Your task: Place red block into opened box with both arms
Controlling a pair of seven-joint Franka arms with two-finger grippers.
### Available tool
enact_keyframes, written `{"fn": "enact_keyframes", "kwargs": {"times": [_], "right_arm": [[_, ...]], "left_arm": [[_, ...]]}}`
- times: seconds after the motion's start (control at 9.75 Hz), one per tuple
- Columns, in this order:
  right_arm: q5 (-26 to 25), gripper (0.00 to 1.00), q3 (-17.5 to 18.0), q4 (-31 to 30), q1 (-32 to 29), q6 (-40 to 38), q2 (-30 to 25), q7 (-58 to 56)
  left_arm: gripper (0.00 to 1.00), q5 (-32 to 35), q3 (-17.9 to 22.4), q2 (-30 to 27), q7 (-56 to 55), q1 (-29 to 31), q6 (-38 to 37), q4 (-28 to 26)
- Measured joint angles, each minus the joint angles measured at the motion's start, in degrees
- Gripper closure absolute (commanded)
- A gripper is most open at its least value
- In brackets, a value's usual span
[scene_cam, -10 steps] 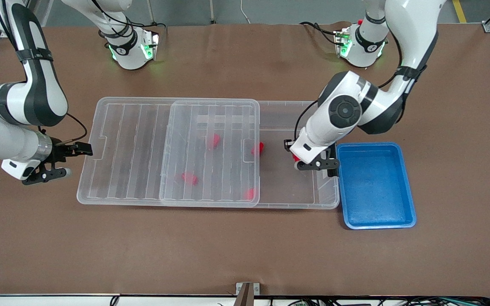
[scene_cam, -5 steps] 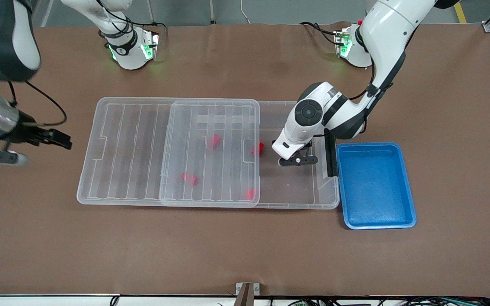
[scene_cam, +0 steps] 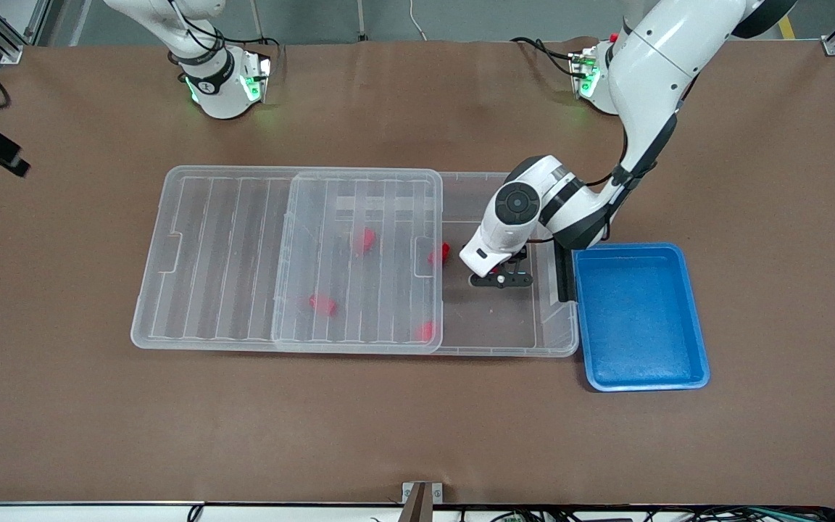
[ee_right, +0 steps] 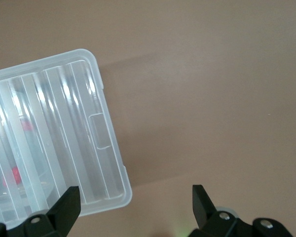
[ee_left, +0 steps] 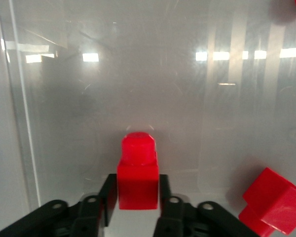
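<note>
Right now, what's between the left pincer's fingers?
The red block, stub pointing away, over the box floor; the left wrist view shows it.

Light: bright, even, from overhead. Shadows: soft and short on the brown counter (scene_cam: pixel 417 420). Glare: white strip reflections across the clear box (ee_left: pixel 138 74) floor. Focus: lid (ee_right: pixel 54 143) ribs slightly soft in the right wrist view.
</note>
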Motion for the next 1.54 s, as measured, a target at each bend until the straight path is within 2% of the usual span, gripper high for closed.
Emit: {"fn": "enact_keyframes", "kwargs": {"times": [0.31, 0.51, 0.82, 1.23, 1.33, 1.44, 1.54], "right_arm": [[0.01, 0.00, -0.77, 0.71, -0.18, -0.14, 0.64, -0.91], [0.84, 0.00, -0.72, 0.71, -0.90, 0.61, 1.04, -0.91], [2.09, 0.00, -0.53, 0.76, -1.43, 0.67, 1.04, -1.06], [2.10, 0.00, -0.36, 0.71, -1.39, -0.05, 1.35, -1.94], [2.09, 0.24, -0.30, 0.37, -1.38, -0.48, 2.43, -5.64], [2.07, 0.54, -0.48, -1.16, -1.45, 1.49, 4.32, -11.66], [2.07, 0.72, -0.78, -3.89, -1.74, 6.41, 6.57, -17.11]], "left_arm": [[0.00, 0.09, -0.09, -3.13, 0.11, 1.04, -1.27, 1.22], [0.00, 0.09, -0.28, -9.10, 0.42, 1.51, -9.04, 3.74], [0.00, -0.60, -0.29, -15.72, 1.18, 2.39, -24.75, 13.24], [0.00, -1.50, -0.27, -16.64, 4.66, 8.24, -37.01, 26.30], [0.00, -2.49, -0.28, -17.37, 7.29, 10.43, -38.64, 28.43], [0.00, -3.79, -0.27, -18.78, 10.49, 12.87, -39.30, 29.48], [0.00, -5.21, -0.27, -20.44, 13.68, 15.04, -39.66, 29.88]]}}
